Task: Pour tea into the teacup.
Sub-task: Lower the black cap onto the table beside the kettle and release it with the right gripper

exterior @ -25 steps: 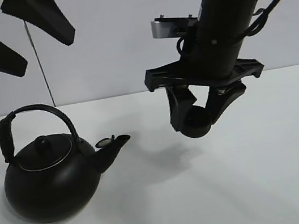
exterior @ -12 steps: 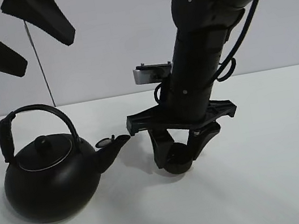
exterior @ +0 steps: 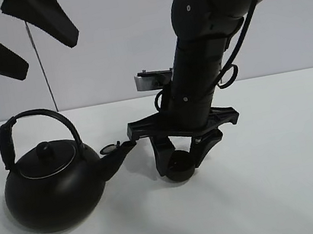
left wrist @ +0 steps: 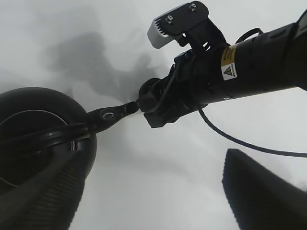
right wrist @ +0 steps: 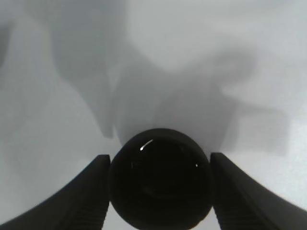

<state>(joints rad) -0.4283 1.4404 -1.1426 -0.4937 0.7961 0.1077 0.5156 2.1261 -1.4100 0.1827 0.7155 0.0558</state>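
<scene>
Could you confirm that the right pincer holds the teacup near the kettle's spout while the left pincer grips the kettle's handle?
Not quite: the left pincer is open and hangs above the kettle, clear of its handle, as the exterior high view shows. The right pincer does hold the teacup near the spout.

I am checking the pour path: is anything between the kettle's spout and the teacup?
Only the right gripper itself: it is shut on the teacup from above, with one finger on the side of the spout. Otherwise just bare table.
</scene>
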